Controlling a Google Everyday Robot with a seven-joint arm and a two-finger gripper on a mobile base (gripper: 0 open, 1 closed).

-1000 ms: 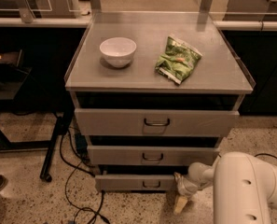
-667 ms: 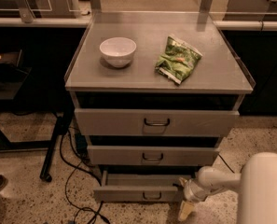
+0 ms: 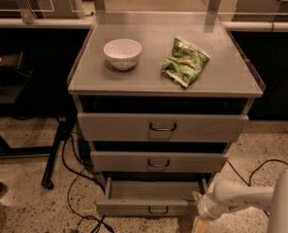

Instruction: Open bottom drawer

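The bottom drawer [image 3: 148, 208] is the lowest of three grey metal drawers in the cabinet. It is pulled out, its plain grey inside [image 3: 153, 189] shows, and its small dark loop handle [image 3: 158, 210] sits at the front centre. My gripper [image 3: 200, 223] is at the lower right, beside the drawer's right front corner, on the white arm [image 3: 240, 197]. Its tip runs off the lower edge of the view.
The middle drawer [image 3: 158, 161] and the top drawer [image 3: 162, 126] stand slightly out above. A white bowl [image 3: 122, 53] and a green snack bag [image 3: 184, 61] lie on the cabinet top [image 3: 221, 76]. Black cables [image 3: 78, 188] trail on the floor at left, beside a table leg [image 3: 56, 149].
The bottom drawer has slid further out toward the camera. My arm and gripper have moved up and to the right with it.
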